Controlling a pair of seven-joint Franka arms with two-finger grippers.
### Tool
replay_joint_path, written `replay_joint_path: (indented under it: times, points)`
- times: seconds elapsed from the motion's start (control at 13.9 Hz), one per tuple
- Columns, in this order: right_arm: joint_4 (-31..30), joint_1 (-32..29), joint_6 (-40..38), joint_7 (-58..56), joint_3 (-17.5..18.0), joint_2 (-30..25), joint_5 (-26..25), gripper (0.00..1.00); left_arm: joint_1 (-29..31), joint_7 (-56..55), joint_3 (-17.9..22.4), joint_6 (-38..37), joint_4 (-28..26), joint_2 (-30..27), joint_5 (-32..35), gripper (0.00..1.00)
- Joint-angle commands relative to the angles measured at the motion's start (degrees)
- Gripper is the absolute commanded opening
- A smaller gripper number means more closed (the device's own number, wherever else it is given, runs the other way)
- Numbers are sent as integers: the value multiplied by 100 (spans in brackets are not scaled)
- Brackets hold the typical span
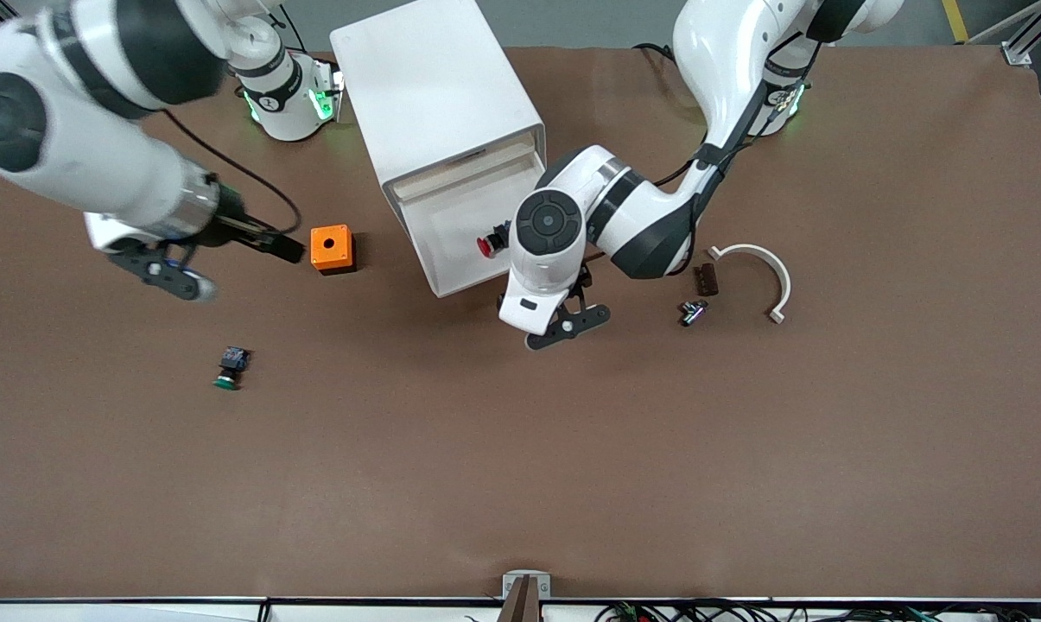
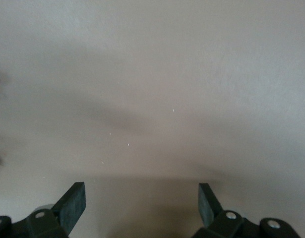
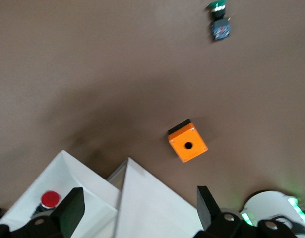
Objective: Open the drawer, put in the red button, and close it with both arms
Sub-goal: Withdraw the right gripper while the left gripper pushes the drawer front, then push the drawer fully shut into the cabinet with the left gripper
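Note:
The lowest drawer [image 1: 447,226] of the white cabinet [image 1: 438,86] stands pulled out. The red button [image 1: 487,245] lies inside it, near the side toward the left arm, and also shows in the right wrist view as the red button [image 3: 49,199] in the drawer [image 3: 68,173]. My left gripper [image 1: 569,326] hangs open just past the drawer's front corner, with nothing between its fingers. Only a pale blurred surface shows ahead of the left gripper [image 2: 142,203]. My right gripper [image 1: 179,278] is open and empty, over the table beside the orange box. From there the right gripper [image 3: 138,208] looks toward the cabinet.
A small orange box [image 1: 331,249] with a round hole sits between the right gripper and the drawer. A green-capped button [image 1: 229,367] lies nearer the front camera. Toward the left arm's end lie a white curved piece [image 1: 784,278], a brown block [image 1: 706,279] and a small metal part [image 1: 693,312].

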Motion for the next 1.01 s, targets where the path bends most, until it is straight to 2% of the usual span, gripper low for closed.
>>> replay_joint_path:
  times: [0.0, 0.22, 0.43, 0.5, 0.79, 0.93]
  points:
    - [-59, -727, -280, -1181, 122, -285, -68, 100, -165, -72, -5, 38, -115, -27, 44, 100]
    - [-85, -1343, -483, -2281, 122, -478, -287, 100, -288, -72, -5, 38, -229, -27, 44, 100]
    - [-138, -1625, -544, -3239, 122, -628, -770, 100, -394, -63, -5, 38, -361, -27, 44, 100]
    - [-147, -1722, -545, -3443, 122, -646, -780, 100, -411, -63, -5, 38, -396, -18, 44, 100]
    - [-138, -1899, -440, -3735, 122, -663, -798, 100, -560, -55, -5, 38, -423, -27, 35, 100]
    - [-138, -1916, -334, -3743, 122, -655, -798, 100, -622, -55, -5, 38, -423, -27, -226, 100]
